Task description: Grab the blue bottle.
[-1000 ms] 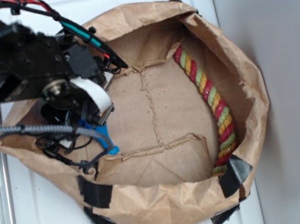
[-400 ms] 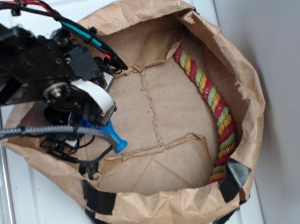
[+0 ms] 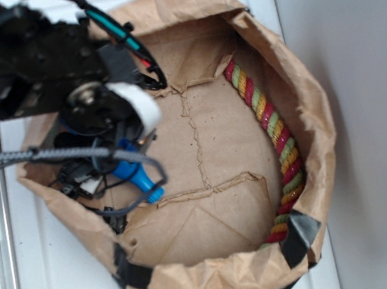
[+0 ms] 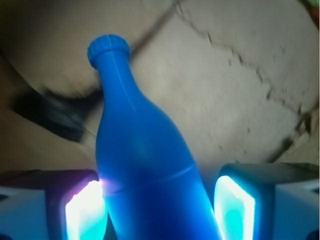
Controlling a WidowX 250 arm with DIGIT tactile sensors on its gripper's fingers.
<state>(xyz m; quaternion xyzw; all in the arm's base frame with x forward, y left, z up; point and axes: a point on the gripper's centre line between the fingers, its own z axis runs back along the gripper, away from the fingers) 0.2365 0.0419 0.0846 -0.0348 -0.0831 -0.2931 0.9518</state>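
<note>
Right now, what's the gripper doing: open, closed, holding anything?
Gripper: jaws on either side of the blue bottle's body; left pad touches it, a slim gap shows at the right pad. A firm grip cannot be told.

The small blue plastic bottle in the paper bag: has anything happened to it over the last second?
The small blue plastic bottle shifted slightly down and right with the gripper, whose pads flank its body; contact is unclear. The twisted red-green-yellow rope stayed put, but the brown paper bag's rim and sides shifted.

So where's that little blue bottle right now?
The blue bottle sits at the left side of the paper bag in the exterior view, under the arm; the wrist view shows it between the fingers of the hand, far from the rope.
</note>
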